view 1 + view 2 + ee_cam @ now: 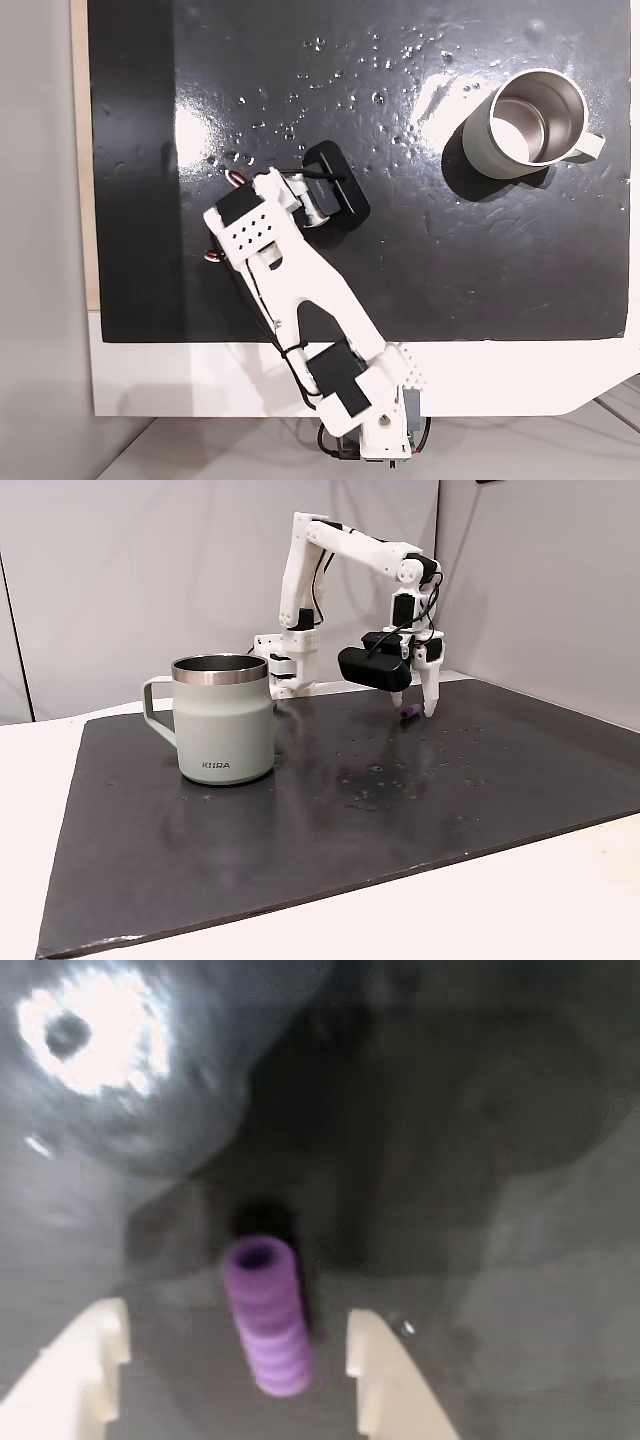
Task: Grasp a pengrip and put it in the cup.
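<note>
Pengrip (265, 1315) is lying flat on the dark mat (520, 1260), a purple ribbed tube with a soft rubbery look and its hollow end open; in the wrist view its long axis is running roughly up-down, leaning slightly, with the open end at the top, facing toward the camera. It is sitting between the two white fingertips (375, 1370), a gap showing on each side, so the jaws are standing wide and holding nothing. In a fixed view from the side, the gripper (412, 702) is pointing down with its tips near the mat and the pengrip (409, 716) is showing as a tiny purple speck between them. Cup (223, 718) is standing upright well apart from it, on the left in that view: round, pale grey-beige matte wall, shiny steel rim, small handle turned left. In a fixed view from above, the cup (500, 140) is showing a glossy steel inside with its handle to the right, and the mat (500, 260) is reading as glossy black, bubbly and glare-spotted. The arm (290, 270) is white plastic.
</note>
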Robot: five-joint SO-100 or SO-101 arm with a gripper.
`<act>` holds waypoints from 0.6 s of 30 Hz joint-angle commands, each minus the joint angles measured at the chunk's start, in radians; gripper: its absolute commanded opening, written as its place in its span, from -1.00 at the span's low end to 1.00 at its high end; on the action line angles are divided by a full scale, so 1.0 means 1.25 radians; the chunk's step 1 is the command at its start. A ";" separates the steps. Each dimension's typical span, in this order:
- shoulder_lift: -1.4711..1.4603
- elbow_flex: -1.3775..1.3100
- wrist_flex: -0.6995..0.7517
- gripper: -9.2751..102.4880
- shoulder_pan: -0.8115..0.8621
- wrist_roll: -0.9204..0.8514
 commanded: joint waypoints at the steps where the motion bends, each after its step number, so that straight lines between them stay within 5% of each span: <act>1: -0.001 -0.043 0.022 -0.33 -0.032 -0.006; 6: -0.027 -0.044 0.039 -0.36 -0.042 -0.018; 15: -0.048 -0.045 0.040 -0.83 0.005 -0.015; 18: -0.050 -0.044 0.040 -0.83 0.010 -0.015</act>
